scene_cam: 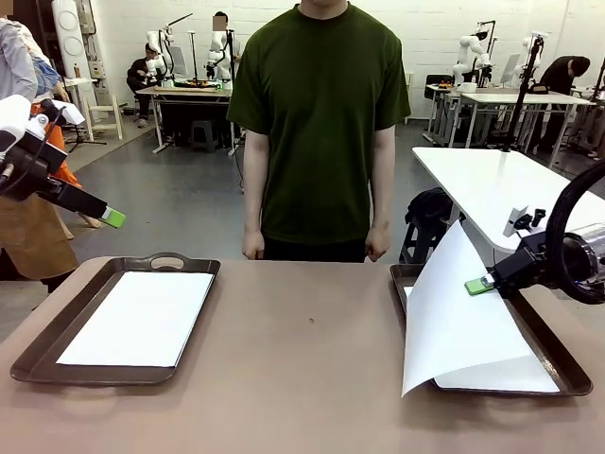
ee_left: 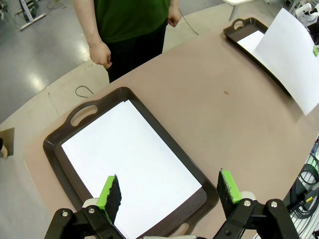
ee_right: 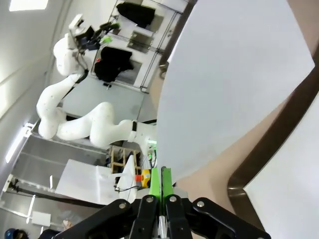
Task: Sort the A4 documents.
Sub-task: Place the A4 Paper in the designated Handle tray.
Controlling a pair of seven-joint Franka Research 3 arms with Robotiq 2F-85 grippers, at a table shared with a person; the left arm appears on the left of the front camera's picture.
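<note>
The right end effector (scene_cam: 480, 285) is clamped tight on the right edge of a single sheet (scene_cam: 454, 317), which it has lifted over the right tray (scene_cam: 553, 352) at the tabletop's right edge. The sheet stands almost on end, leaning toward the middle of the tabletop, its lower corner hanging past the tray's near-left rim, while more A4 documents (scene_cam: 506, 376) lie flat in the tray under it. In the right wrist view the green fingers (ee_right: 160, 180) meet flush with the paper pinched between them.

The left end effector (scene_cam: 112, 218) hangs above the tabletop's left edge, jaws spread wide and holding nothing. Directly beneath it sits the left tray (scene_cam: 43, 348), with a flat stack (scene_cam: 140, 316) inside, long axis running from the near edge toward the person's (scene_cam: 317, 123) side.

The lifted sheet lies well apart from the left tray, so I'd judge the right arm must lay it down in the right tray; it is the only one touching paper.
</note>
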